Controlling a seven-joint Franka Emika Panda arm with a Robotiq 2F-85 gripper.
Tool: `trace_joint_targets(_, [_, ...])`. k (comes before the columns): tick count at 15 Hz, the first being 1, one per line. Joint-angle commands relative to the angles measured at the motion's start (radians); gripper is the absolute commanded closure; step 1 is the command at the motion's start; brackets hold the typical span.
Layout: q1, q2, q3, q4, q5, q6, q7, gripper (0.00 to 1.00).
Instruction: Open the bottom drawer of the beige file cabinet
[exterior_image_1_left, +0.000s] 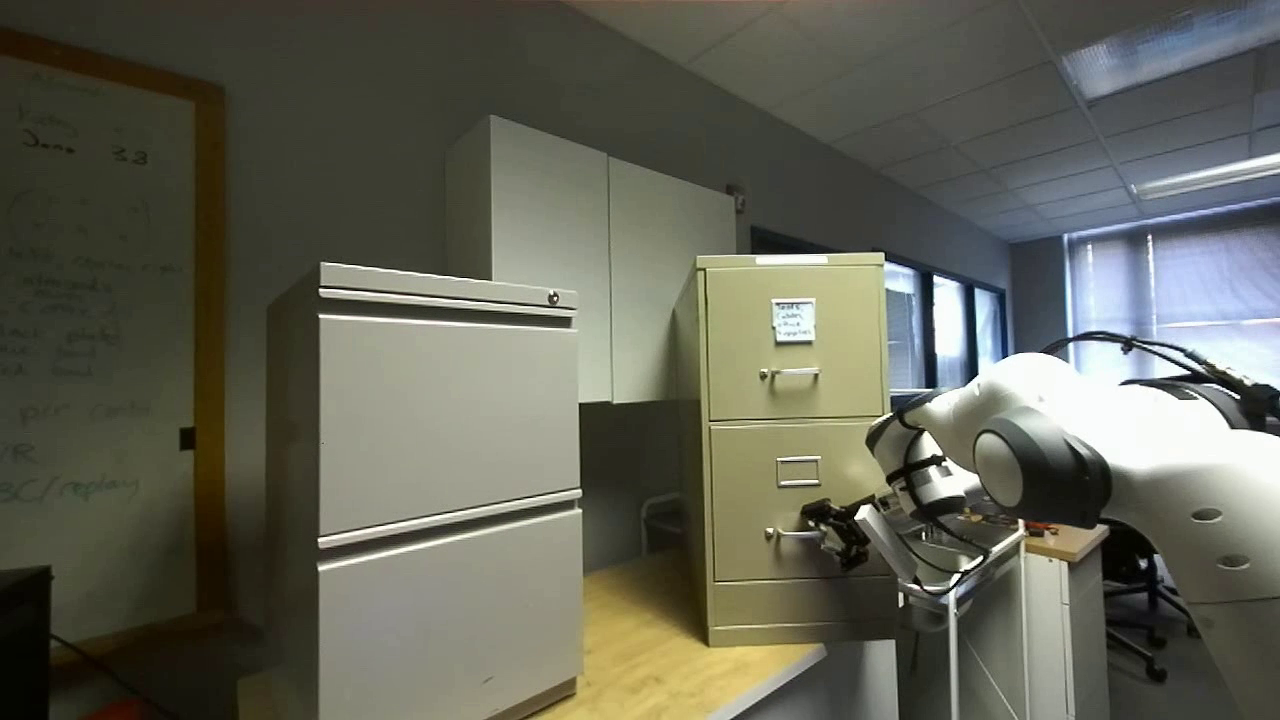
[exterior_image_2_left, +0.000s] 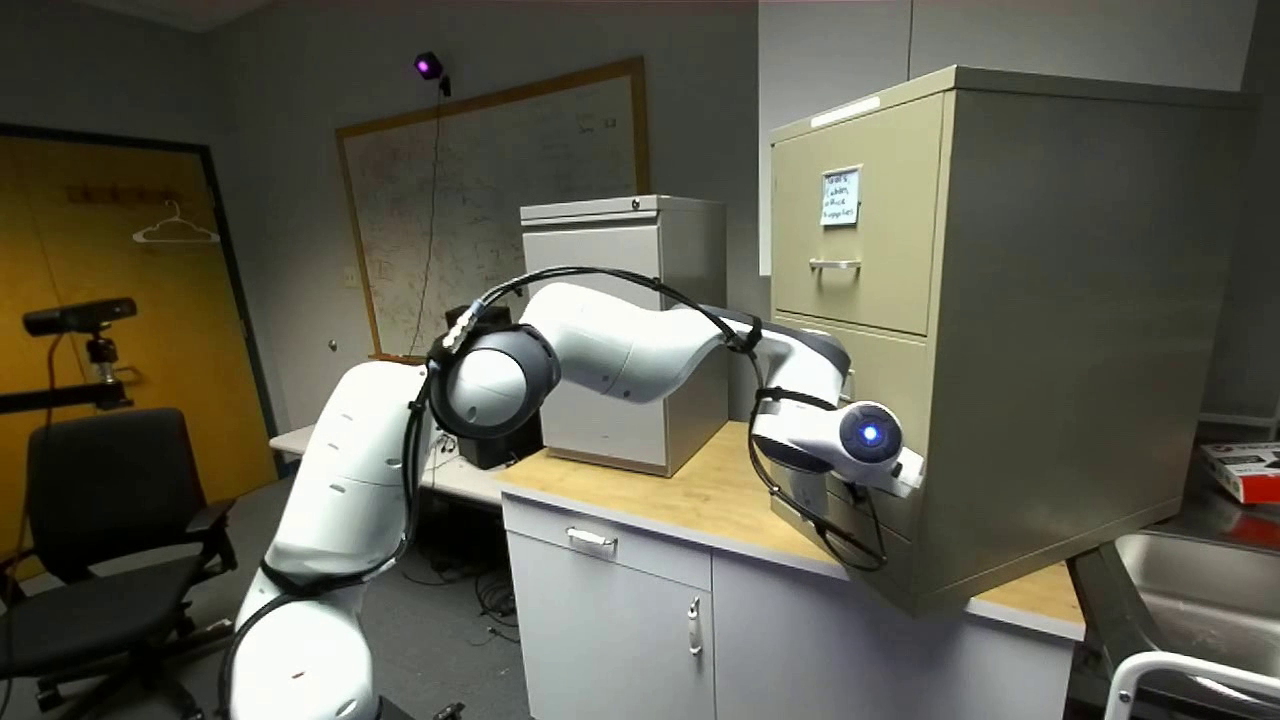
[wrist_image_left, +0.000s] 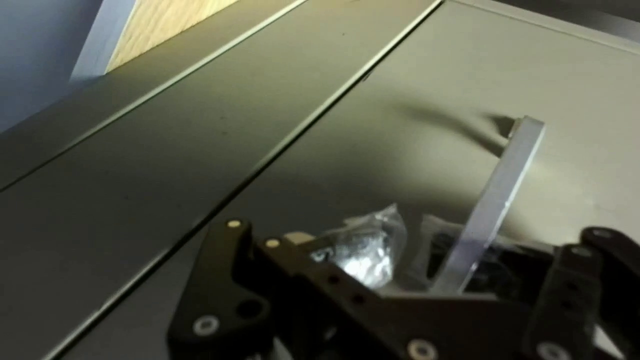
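The beige file cabinet (exterior_image_1_left: 800, 610) is tall and shows in both exterior views (exterior_image_2_left: 1080, 320). Its bottom drawer (exterior_image_1_left: 743, 480) looks flush with the front, and it fills much of the wrist view (wrist_image_left: 500, 65). The drawer's silver bar handle (exterior_image_1_left: 792, 534) crosses the wrist view (wrist_image_left: 500, 185) diagonally. My gripper (exterior_image_1_left: 836, 536) is at the handle's right end in an exterior view. In the wrist view my gripper (wrist_image_left: 412, 242) has its taped fingers apart, and the bar passes in front of the right finger. Contact cannot be told. The arm hides the gripper in an exterior view.
A grey two-front cabinet (exterior_image_1_left: 450, 420) stands beside the beige one on the wooden countertop (exterior_image_1_left: 655, 640). A pale wall cupboard (exterior_image_1_left: 550, 250) hangs behind. A white-framed cart (exterior_image_1_left: 955, 650) stands under the arm's wrist. A sink (exterior_image_2_left: 1200, 590) lies by the cabinet's far side.
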Motion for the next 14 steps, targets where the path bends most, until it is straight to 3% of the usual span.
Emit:
trace_joint_targets(1, [0.001,0.013,0.025,0.017,-0.142,-0.001,0.067,1.00])
trace_joint_targets(7, [0.045,-0.143,0.072,-0.167,-0.396,0.086,0.058,1.00])
trace_joint_targets(14, [0.011,-0.211,0.126,-0.287,-0.393,0.181,0.010,1.00])
